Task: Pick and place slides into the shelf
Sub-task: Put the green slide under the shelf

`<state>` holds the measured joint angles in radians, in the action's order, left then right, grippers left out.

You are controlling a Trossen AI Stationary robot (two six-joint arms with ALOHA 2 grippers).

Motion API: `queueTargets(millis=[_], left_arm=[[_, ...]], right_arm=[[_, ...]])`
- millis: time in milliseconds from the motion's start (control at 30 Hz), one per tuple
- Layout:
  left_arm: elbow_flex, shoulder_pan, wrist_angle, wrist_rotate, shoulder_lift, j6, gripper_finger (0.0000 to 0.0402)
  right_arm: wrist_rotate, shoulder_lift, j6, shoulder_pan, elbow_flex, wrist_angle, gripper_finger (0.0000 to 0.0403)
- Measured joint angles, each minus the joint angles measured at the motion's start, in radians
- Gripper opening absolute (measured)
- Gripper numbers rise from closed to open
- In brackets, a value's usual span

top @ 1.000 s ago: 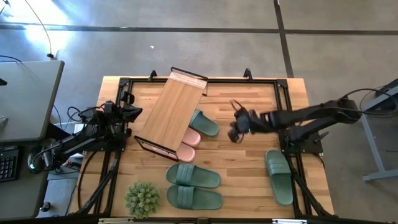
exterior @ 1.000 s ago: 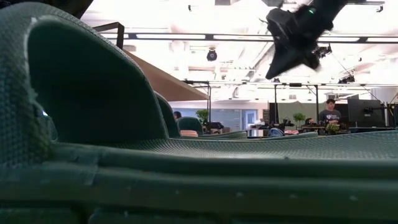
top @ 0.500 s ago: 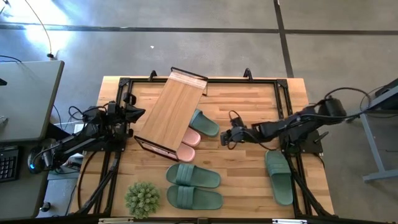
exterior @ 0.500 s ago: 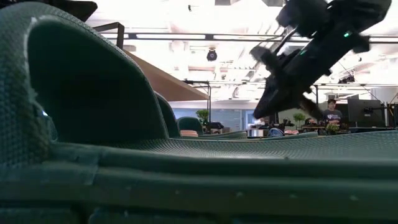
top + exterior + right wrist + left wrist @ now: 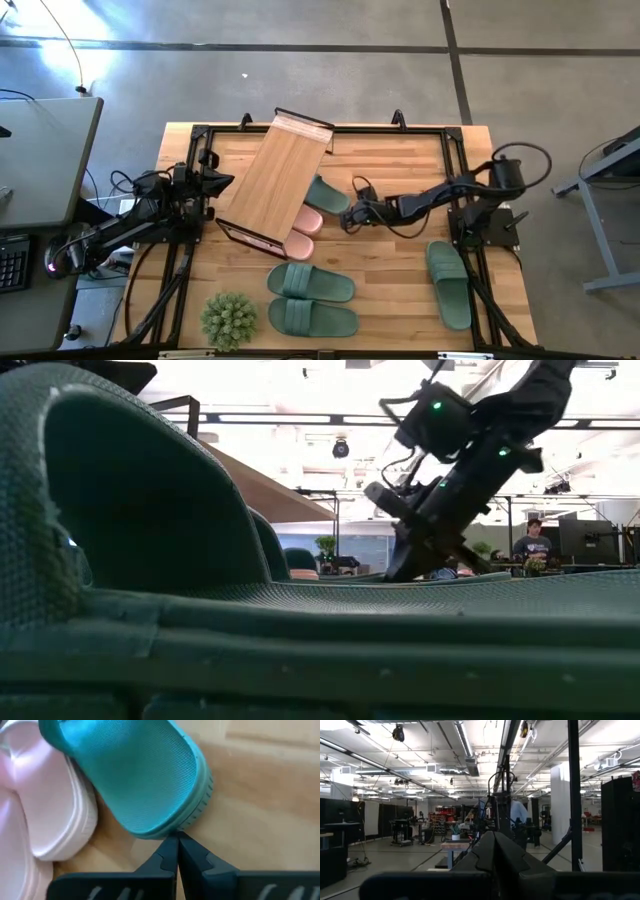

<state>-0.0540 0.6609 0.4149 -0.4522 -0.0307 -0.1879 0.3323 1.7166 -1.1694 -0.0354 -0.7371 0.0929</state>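
Note:
The shelf (image 5: 275,180) stands askew at the table's middle left. A green slide (image 5: 330,198) and two pink slides (image 5: 307,221) lie with their far ends under its board. My right gripper (image 5: 349,219) is shut and slants down at that green slide's heel (image 5: 150,790), beside a pink slide (image 5: 55,815). Two more green slides (image 5: 311,284) lie near the front edge, and another (image 5: 449,284) lies at the right. One of the front green slides (image 5: 150,560) fills the low view. My left gripper (image 5: 215,183) waits shut at the left edge, pointing up into the room (image 5: 495,851). My right gripper's shut fingertips (image 5: 170,845) stand right at the rim of the green slide's heel end (image 5: 172,831), coming slanting down from the table's right. Whether they touch the rim, I cannot tell. The slide lies flat on the table.
A spiky green plant ball (image 5: 229,319) sits at the front left. Black frame rails (image 5: 460,170) run along the table's sides. Bare wood lies between the shelf and the right-hand slide.
My right gripper has come down and toward the table's left, from high over the middle to the heel of the green slide by the shelf. Its wrist has rolled on the way and the fingers have stayed shut. That green slide has shifted slightly; the other slides and the shelf have not moved.

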Motion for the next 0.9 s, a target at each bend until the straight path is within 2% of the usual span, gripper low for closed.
queueTargets(millis=[467, 800, 900], left_arm=[[0.0, 0.0, 0.0, 0.0, 0.0, 0.0, 0.0001], [0.0, 0.0, 0.0, 0.0, 0.0, 0.0, 0.0001], [0.0, 0.0, 0.001, 0.0, 0.0, 0.0, 0.0001]], right_arm=[[-0.106, 0.021, 0.181, 0.135, -0.077, -0.001, 0.0], [-0.194, 0.13, 0.236, 0.14, -0.167, -0.004, 0.0], [-0.177, 0.129, 0.254, 0.126, -0.192, -0.014, 0.0]])
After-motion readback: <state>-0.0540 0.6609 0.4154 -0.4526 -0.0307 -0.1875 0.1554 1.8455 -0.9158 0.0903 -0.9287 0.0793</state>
